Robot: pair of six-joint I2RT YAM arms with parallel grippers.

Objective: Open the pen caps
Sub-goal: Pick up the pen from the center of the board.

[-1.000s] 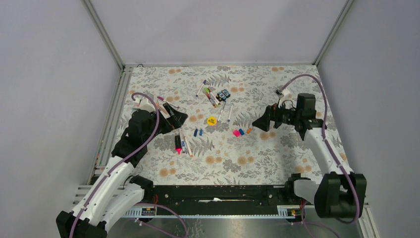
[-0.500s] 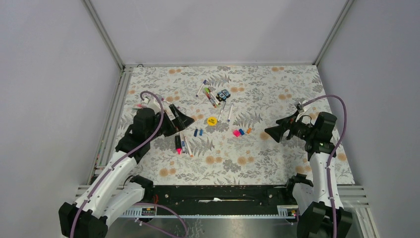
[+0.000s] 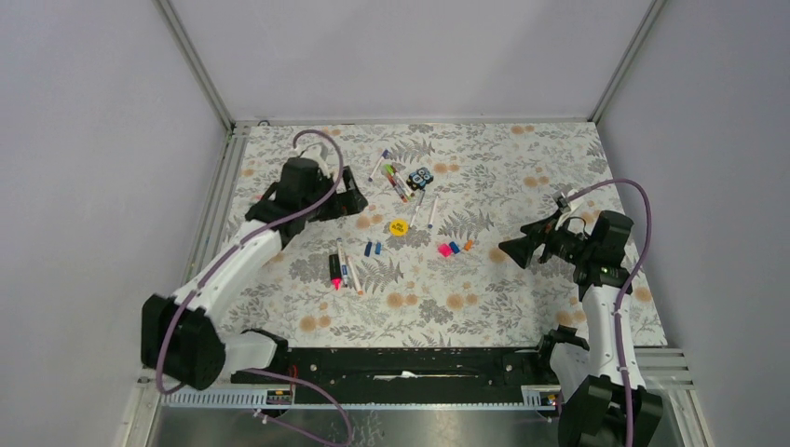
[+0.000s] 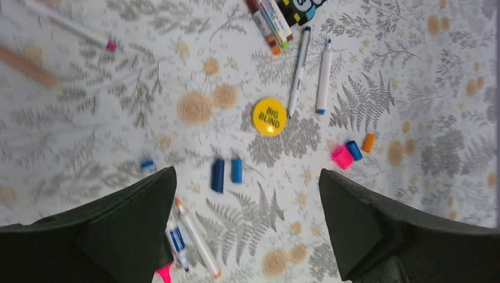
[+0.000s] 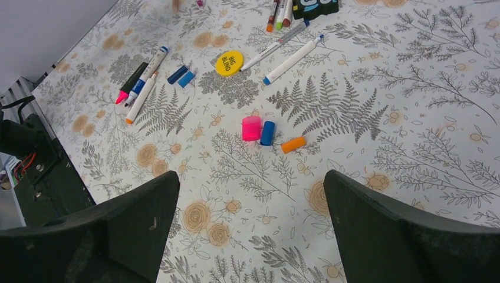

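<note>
While both hover above the worktop (image 3: 522,177), left fingers (image 4: 118,230) and right fingers (image 5: 401,236) stand spread, empty — pink, blue, orange pen caps (image 5: 268,133) lie loose.

A: Someone's home, or a lab?

B: A robot lab cell, with plain grey wall panels (image 3: 401,56) on three sides, framed by aluminium posts (image 3: 194,63).

A: That floral tablecloth (image 3: 484,307) looks homely, though.

B: Only the cloth does. A left arm (image 3: 233,265) and a right arm (image 3: 610,312) are bolted to a black rail (image 3: 401,358) at the table's near edge, with purple cables (image 3: 313,133) looping off them.
</note>
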